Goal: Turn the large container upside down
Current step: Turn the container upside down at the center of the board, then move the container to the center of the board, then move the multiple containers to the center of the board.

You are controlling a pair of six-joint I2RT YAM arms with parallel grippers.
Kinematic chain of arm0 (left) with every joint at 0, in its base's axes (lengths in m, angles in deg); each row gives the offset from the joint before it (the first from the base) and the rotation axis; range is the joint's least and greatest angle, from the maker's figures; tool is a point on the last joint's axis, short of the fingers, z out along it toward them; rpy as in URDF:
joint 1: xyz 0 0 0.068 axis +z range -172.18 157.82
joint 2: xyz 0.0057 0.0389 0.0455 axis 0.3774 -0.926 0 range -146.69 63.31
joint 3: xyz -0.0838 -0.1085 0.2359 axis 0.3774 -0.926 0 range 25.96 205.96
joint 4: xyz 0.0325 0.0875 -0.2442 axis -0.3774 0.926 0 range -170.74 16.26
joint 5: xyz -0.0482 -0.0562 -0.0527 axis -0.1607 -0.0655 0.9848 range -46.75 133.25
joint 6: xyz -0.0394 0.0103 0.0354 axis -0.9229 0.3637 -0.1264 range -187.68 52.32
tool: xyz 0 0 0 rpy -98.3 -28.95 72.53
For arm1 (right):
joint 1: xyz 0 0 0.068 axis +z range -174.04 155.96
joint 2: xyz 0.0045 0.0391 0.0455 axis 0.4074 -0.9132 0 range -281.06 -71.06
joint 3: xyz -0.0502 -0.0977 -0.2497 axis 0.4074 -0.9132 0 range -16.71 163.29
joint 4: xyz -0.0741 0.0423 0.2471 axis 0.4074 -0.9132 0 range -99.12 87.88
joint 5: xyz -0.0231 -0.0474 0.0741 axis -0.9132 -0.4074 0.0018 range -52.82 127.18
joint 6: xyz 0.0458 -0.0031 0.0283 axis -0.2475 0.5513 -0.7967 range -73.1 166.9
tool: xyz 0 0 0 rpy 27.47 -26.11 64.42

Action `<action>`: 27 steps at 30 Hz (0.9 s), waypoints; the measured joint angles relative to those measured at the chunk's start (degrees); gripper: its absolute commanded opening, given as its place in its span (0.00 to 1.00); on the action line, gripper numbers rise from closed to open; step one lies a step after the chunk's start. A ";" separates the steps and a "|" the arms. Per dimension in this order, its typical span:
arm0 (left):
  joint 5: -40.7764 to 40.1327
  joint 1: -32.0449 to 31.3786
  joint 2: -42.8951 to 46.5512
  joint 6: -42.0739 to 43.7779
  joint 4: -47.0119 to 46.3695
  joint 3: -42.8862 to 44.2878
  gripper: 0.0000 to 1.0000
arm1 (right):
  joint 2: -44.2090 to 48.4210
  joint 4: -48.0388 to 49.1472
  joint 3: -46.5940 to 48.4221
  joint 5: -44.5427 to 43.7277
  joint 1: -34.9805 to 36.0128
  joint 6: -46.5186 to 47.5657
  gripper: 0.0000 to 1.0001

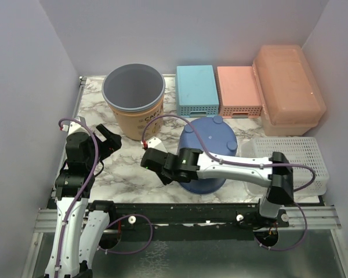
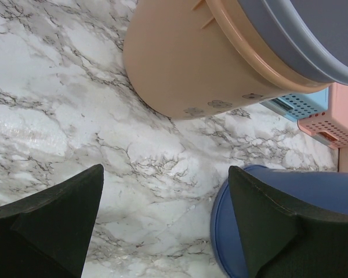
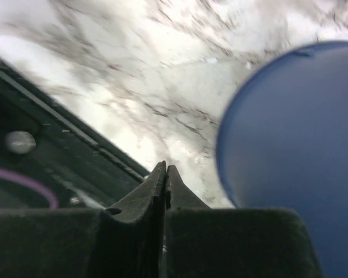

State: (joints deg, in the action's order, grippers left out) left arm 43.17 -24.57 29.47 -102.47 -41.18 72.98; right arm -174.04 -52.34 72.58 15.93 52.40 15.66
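The large container (image 1: 287, 87), a peach-orange translucent box with rounded corners, stands at the back right corner of the table, far from both arms. My left gripper (image 1: 107, 141) hovers open over the marble near the left side, beside the orange bucket (image 1: 133, 101). In the left wrist view the left gripper (image 2: 165, 174) has only bare marble between its wide-spread fingers. My right gripper (image 1: 153, 159) is shut on nothing, just left of a blue round tub (image 1: 209, 153). In the right wrist view the right gripper (image 3: 165, 169) points at the table's near edge, with its jaws pressed together.
A blue basket (image 1: 197, 90) and a pink perforated basket (image 1: 239, 90) sit at the back, left of the large container. A white perforated basket (image 1: 290, 162) lies at the right front. The blue round tub (image 2: 232, 231) and the orange bucket (image 2: 185, 63) are both to the right of the left gripper.
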 measured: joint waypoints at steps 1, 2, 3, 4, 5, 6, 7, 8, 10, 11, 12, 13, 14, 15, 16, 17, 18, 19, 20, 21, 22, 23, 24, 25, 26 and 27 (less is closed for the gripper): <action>0.00 0.00 0.00 0.00 0.00 0.00 0.89 | 1.66 0.48 0.02 0.74 0.00 0.63 0.09; 0.00 0.00 -0.02 0.00 0.00 0.00 0.89 | 3.61 1.27 0.00 1.68 0.00 1.25 0.11; 0.00 0.00 -0.02 0.00 0.00 0.00 0.89 | 5.95 2.29 -0.02 2.82 0.00 1.77 0.13; 0.00 0.00 -0.02 0.00 0.00 0.00 0.89 | 8.50 3.58 -0.09 4.02 0.00 2.32 0.16; 0.00 0.00 -0.02 0.00 0.00 0.00 0.89 | 11.17 5.03 -0.22 5.14 0.00 2.73 0.19; 0.00 0.00 -0.02 0.00 0.00 0.00 0.90 | 13.94 6.67 -0.39 6.32 0.00 3.04 0.22; 0.00 0.00 -0.02 0.00 0.00 0.00 0.90 | 17.20 8.52 -0.57 7.41 0.00 3.45 0.26; 0.00 0.00 -0.02 -0.02 0.00 0.00 0.90 | 19.39 9.73 -0.61 7.89 0.00 3.56 0.29; 0.00 0.00 -0.02 -0.15 0.00 0.00 0.91 | 24.48 12.63 -0.87 8.33 0.00 4.20 0.35; 0.00 0.00 -0.02 -0.20 0.00 0.00 0.91 | 26.53 13.75 -1.05 8.20 0.00 4.46 0.40; 0.00 0.00 -0.02 -0.28 0.00 0.00 0.92 | 28.33 14.62 -1.25 7.43 0.00 4.92 0.43; 0.02 0.00 -0.02 -0.39 0.00 0.02 0.92 | 29.81 15.02 -1.38 6.25 0.00 5.38 0.46; 0.02 0.00 -0.02 -0.50 0.00 0.00 0.92 | 30.95 15.17 -1.46 4.59 0.00 5.90 0.50; 0.02 0.00 -0.02 -0.68 0.00 0.02 0.92 | 31.82 15.12 -1.49 2.51 0.00 6.54 0.54; 0.02 0.00 -0.02 -0.85 0.00 0.02 0.93 | 32.46 15.02 -1.46 0.07 0.00 7.19 0.58; 0.00 0.00 -0.02 -0.98 0.00 0.04 0.94 | 32.89 14.73 -1.49 -2.47 0.00 7.76 0.63; 0.02 0.00 -0.02 -1.07 0.00 0.11 0.95 | 33.09 14.16 -1.46 -5.20 0.00 8.46 0.70; 0.00 0.00 -0.02 -1.22 -0.02 0.20 0.95 | 33.20 13.57 -1.46 -7.87 0.00 8.90 0.76; 0.02 0.00 -0.02 -1.31 -0.02 0.22 0.95 | 33.20 12.81 -1.49 -10.75 0.00 9.22 0.80; 0.02 0.00 -0.02 -1.42 -0.02 0.24 0.95 | 33.22 12.09 -1.57 -13.62 0.00 9.55 0.82; 0.02 0.00 -0.02 -1.49 -0.02 0.24 0.96 | 33.29 11.30 -1.79 -16.17 0.00 10.01 0.86; 0.02 0.00 -0.02 -1.64 -0.04 0.24 0.97 | 33.48 10.54 -2.19 -18.62 0.00 10.32 0.88; 0.02 0.00 -0.02 -1.68 -0.02 0.24 0.98 | 33.81 9.86 -2.80 -20.96 0.00 10.43 0.91; 0.02 0.00 -0.02 -1.86 -0.04 0.24 0.98 | 34.25 9.35 -3.61 -23.26 0.00 10.49 0.93; 0.00 0.00 -0.02 -1.92 -0.04 0.24 0.99 | 34.82 8.74 -4.50 -25.33 0.00 10.56 0.95; 0.00 0.00 -0.02 -2.10 -0.04 0.26 0.99 | 35.41 8.15 -5.44 -27.17 0.00 10.60 0.97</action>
State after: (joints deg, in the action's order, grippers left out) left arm 43.17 -24.57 29.45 -104.56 -41.23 73.25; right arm -138.63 -44.19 67.14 -11.24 52.40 26.26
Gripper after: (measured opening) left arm 0.976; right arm 0.922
